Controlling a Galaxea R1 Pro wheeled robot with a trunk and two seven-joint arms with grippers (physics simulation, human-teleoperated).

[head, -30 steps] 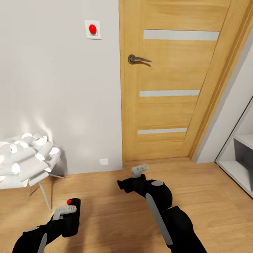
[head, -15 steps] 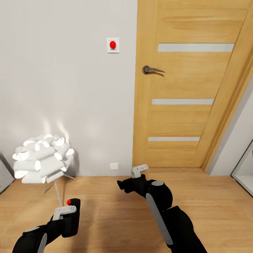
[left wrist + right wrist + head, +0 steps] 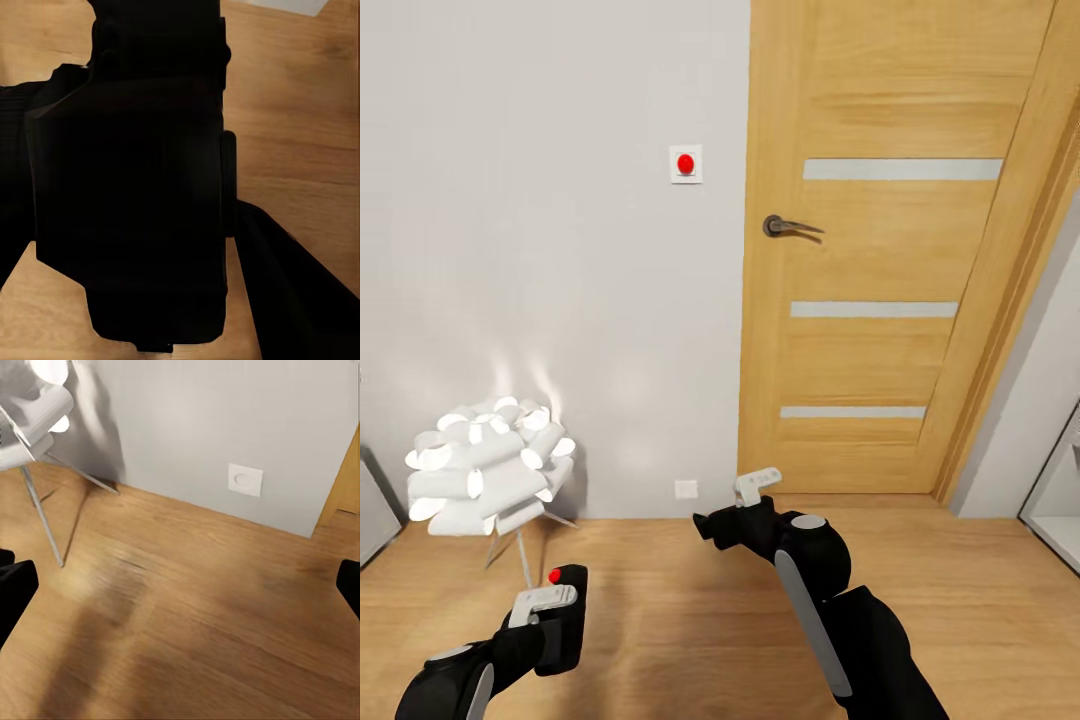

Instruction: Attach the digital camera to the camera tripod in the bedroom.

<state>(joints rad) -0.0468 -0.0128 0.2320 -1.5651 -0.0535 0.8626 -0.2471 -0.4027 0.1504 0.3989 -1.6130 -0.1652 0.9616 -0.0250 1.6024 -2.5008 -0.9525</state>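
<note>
Since a second ago my view has swung left, so the door [image 3: 880,250] sits further right and the lamp [image 3: 485,475] is fully in view. My left gripper [image 3: 555,612] stays clenched on the digital camera [image 3: 563,620], red button up. Ahead of it stands the lamp; my right gripper [image 3: 712,525] is splayed wide above bare floor [image 3: 195,622].

the closed light-wood door with a metal lever handle [image 3: 880,250] stands right of the plain grey wall [image 3: 540,250]. the white paper-tube floor lamp on thin metal legs [image 3: 485,475] sits on the wooden plank floor [image 3: 660,610] before that wall, at far left. the small white wall socket [image 3: 686,489] lies between lamp and door.
</note>
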